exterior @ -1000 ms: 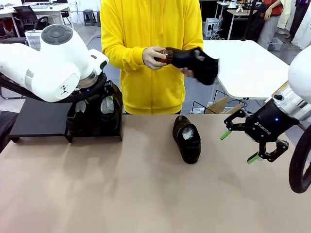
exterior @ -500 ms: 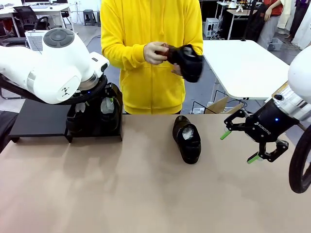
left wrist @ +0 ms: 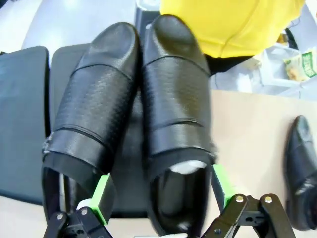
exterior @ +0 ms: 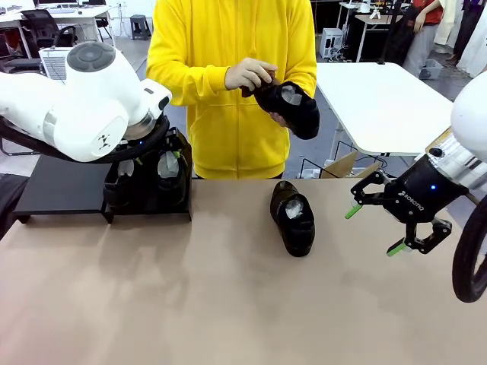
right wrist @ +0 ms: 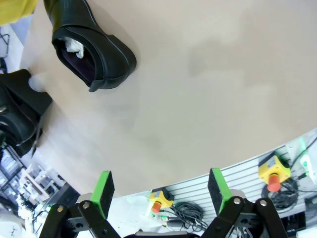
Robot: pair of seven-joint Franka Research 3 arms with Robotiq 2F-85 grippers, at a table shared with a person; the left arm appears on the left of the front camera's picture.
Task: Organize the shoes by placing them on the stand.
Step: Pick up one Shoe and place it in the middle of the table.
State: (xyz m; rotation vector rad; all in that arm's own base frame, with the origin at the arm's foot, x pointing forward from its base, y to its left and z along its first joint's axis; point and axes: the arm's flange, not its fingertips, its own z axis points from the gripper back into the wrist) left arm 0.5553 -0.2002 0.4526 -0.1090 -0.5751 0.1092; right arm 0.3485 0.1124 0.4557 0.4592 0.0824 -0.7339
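Two black shoes (left wrist: 168,99) sit side by side on the right panel of the black stand (exterior: 61,186), toes toward the person. My left gripper (left wrist: 162,191) hangs open over them, its green pads (left wrist: 103,196) on either side of the right shoe's heel, and white paper shows inside that shoe. A third shoe (exterior: 294,218) lies on the table's middle, seen also as the shoe (right wrist: 91,49) in the right wrist view. The person in a yellow hoodie holds a fourth shoe (exterior: 289,106) in both hands at chest height. My right gripper (exterior: 396,217) hovers open above the table's right side, nothing between its fingers.
The brown tabletop (exterior: 228,304) is bare in front of the lone shoe. The stand's left panel (left wrist: 20,124) carries nothing. A white table (exterior: 380,99) and a cardboard box (exterior: 342,163) stand behind the far edge.
The person has turned the held shoe and brought it closer to the chest, opening now upward. My left arm shifted slightly. The right arm has not moved.
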